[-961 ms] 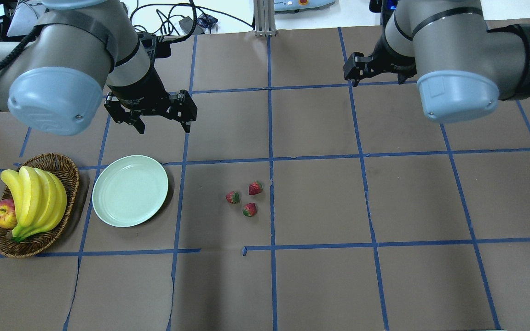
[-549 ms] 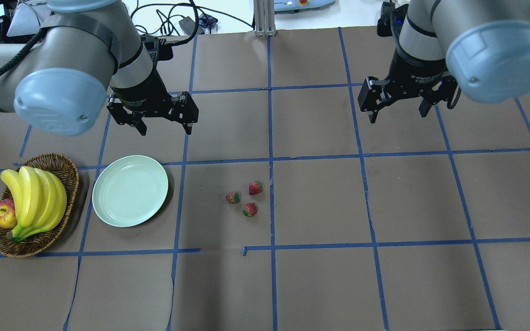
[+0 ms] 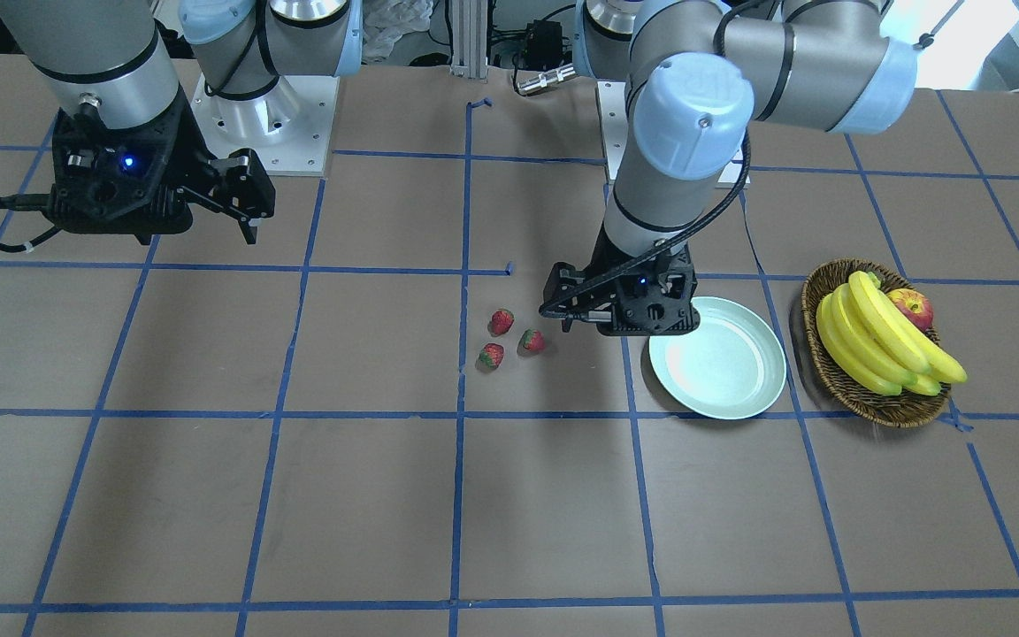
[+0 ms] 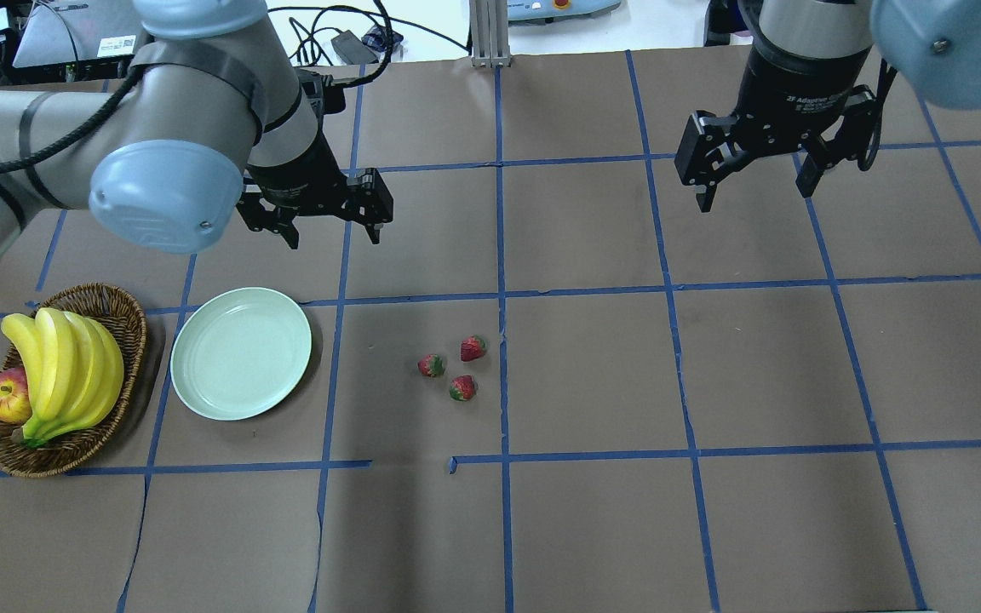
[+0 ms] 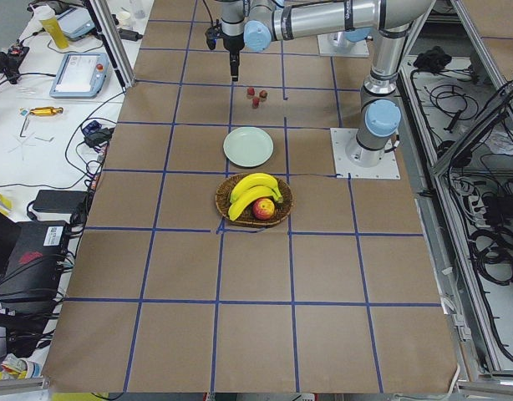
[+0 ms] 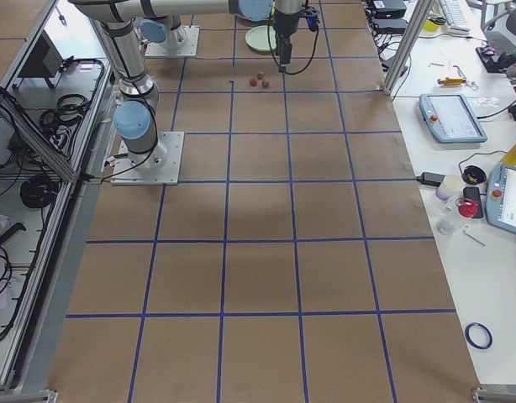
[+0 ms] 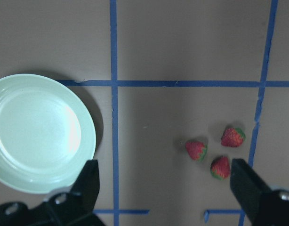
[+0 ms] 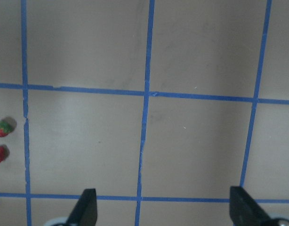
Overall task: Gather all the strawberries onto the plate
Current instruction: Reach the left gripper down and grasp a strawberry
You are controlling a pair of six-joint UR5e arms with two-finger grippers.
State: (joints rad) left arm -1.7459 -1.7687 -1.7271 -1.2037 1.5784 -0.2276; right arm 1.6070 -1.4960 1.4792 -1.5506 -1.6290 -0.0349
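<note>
Left gripper (image 4: pixel 333 240) agape; basket (image 4: pixel 136 340) seemingly beside plate (image 4: pixel 241 353)

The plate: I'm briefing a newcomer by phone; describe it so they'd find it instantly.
In the overhead view, find the wicker basket of bananas at the view's left. The plate lies just right of it. It alone is round, shallow, pale mint-green and empty.

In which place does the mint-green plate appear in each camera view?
Exterior front-facing: plate right of centre.
Overhead exterior: plate left of centre.
Exterior left: plate upper middle.
Exterior right: plate at top edge.
Left wrist: plate at left edge.
Right wrist: not in it.
Shared landmark: the strawberries.
</note>
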